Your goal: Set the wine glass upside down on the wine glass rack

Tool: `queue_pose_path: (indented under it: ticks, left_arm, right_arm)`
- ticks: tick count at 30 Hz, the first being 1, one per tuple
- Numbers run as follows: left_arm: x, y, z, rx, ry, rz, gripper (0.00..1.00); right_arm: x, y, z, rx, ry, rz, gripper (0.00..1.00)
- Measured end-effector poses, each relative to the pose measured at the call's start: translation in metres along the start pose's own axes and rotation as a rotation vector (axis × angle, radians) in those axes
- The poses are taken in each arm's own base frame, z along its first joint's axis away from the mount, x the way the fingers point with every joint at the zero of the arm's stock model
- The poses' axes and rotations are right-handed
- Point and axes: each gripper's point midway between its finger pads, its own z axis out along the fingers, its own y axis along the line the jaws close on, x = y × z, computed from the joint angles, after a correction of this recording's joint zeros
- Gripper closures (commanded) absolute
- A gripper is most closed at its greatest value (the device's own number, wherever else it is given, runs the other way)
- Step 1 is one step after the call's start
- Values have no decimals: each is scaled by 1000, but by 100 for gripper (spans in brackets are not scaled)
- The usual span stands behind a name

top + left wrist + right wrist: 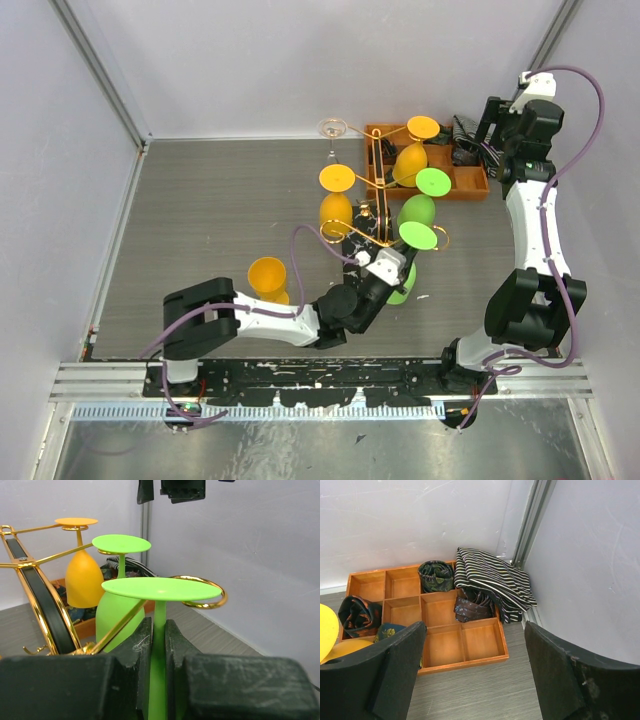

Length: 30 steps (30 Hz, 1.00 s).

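Wine glass (160, 589), bright green, upside down: foot disc on top, bowl below, at the near right side of the wine glass rack (368, 215). Stem clamped between the fingers of the left gripper (159, 630), jaws closed tight on it. Foot just in front of a gold scroll loop (202, 591); touching the wire or not, cannot tell.

From the left in the top view: left arm (270, 318) stretched well above the table (200, 200) toward the rack. Just beyond its forearm, a loose orange glass (267, 273), alone on the table. Further back, a clear glass (332, 128), hanging upside down in the rack's back left loop. Then the rack itself, gold wire over a dark base, hung with inverted glasses: left orange glass (336, 205) on the left side, second green glass (417, 212) on the right, back orange glass (411, 160) at the rear. Right of that, an orange compartment tray (445, 647), rolled ties (436, 576) in some cells and a striped cloth (492, 580) draped over its far right corner. At the far right, right gripper (475, 630) hanging above the tray, fingers spread wide, nothing between them.
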Motion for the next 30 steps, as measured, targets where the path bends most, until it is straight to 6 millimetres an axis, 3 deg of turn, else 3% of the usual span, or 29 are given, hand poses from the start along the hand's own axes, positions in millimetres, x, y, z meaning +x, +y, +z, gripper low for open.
queue_pose_path:
  ticks: [15, 30]
  left_arm:
    - [9, -7, 27, 7, -17, 4, 100]
    - [25, -43, 34, 179, 13, 35, 100]
  right_arm:
    - [0, -2, 0, 2, 0, -14, 14]
    - [0, -6, 0, 10, 1, -16, 14]
